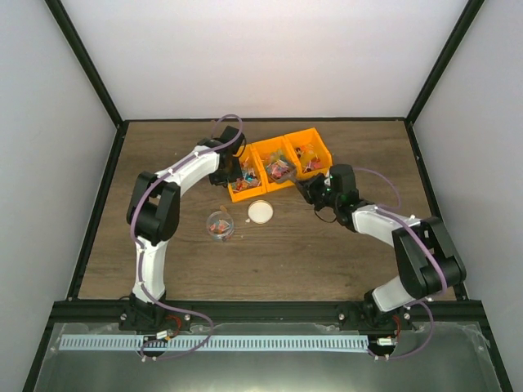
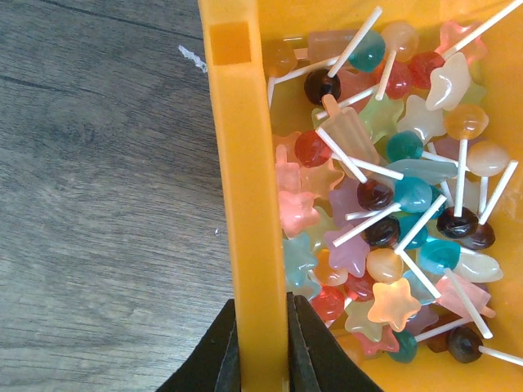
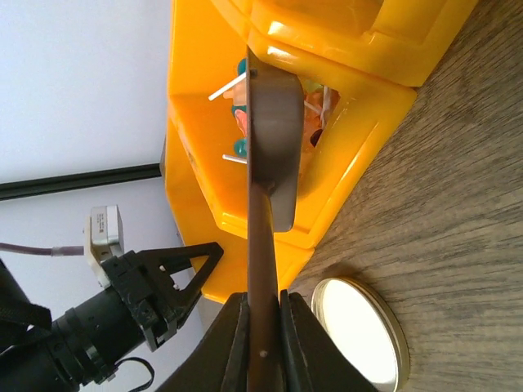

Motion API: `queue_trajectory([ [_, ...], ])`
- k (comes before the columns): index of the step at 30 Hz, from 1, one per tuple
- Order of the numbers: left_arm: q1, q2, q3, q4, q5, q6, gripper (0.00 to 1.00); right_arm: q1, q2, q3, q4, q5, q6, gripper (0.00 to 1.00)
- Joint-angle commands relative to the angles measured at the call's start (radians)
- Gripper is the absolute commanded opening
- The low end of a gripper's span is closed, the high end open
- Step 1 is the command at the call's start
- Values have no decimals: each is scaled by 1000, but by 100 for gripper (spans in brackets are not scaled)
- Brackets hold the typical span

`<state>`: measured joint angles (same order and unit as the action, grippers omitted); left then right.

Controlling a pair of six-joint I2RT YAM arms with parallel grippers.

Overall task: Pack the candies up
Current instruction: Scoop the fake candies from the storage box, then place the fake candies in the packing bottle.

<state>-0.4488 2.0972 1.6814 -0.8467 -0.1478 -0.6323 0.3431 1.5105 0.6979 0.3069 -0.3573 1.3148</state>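
Note:
The candies [image 2: 392, 196] are small glossy sweets in red, teal, orange and pale colours, many on white sticks, heaped in the left compartment of an orange bin [image 2: 245, 163]. My left gripper [image 2: 261, 306] is shut on that bin's left wall, one finger outside and one inside. From above, the three orange bin compartments [image 1: 288, 140] lie side by side, all holding candies [image 1: 280, 167]. My right gripper [image 3: 262, 298] is shut on the handle of a brown scoop [image 3: 274, 147], whose head is at the front rim of the bin [image 3: 212, 122]. A clear jar [image 1: 219, 224] holds a few candies.
A round cream lid [image 1: 260, 211] lies flat on the wooden table between the jar and the bins; it also shows just right of the scoop handle as the lid [image 3: 359, 331]. Black frame posts and pale walls surround the table.

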Motion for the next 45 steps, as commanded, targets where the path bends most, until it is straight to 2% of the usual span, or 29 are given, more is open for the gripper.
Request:
queue_trajectory([
  [1, -7, 26, 19, -11, 12, -4, 4, -23, -74, -28, 33, 3, -33, 1],
  [7, -7, 5, 13, -14, 1, -1, 4, -66, -140, -82, 71, -23, -35, 1],
  [9, -7, -1, 13, -16, -4, -1, 8, -73, -165, -97, 71, -27, -40, 1],
  [15, -7, -21, 9, -25, -20, 0, 30, -80, -238, -146, 114, -70, -68, 1],
  [24, -7, -137, -57, 19, -33, -8, 47, -80, -372, -203, 100, -154, -137, 1],
  [32, 3, -263, -171, 39, -41, -34, 49, -62, -458, -311, 172, -313, -120, 1],
  [39, 39, -383, -393, 106, -19, -61, 47, 44, -529, -382, 165, -326, -159, 1],
  [45, 71, -464, -529, 148, -25, -61, 47, 144, -551, -375, 129, -291, -215, 1],
])
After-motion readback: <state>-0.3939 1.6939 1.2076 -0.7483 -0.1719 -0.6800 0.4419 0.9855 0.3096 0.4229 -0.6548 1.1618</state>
